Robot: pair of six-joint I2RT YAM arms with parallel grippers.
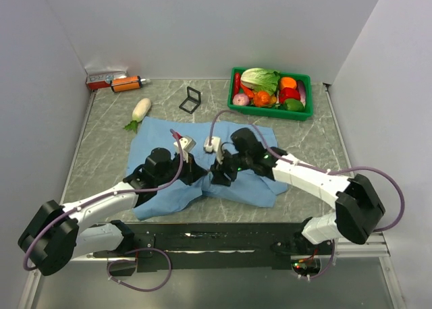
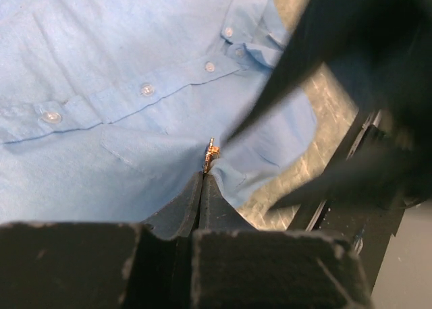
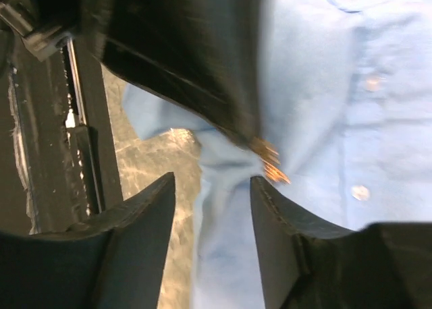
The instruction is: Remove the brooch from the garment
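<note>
Only wrist views show brooch [image 2: 210, 154], left pincer [image 2: 202, 178] clenched on garment [image 2: 101, 59], right pincer [image 3: 212, 182] released

Just past your black left gripper [image 2: 202, 177], the brooch [image 2: 211, 154] shows coppery gold against the plain light blue garment [image 2: 101, 59] with white buttons [image 2: 146, 89].
</note>
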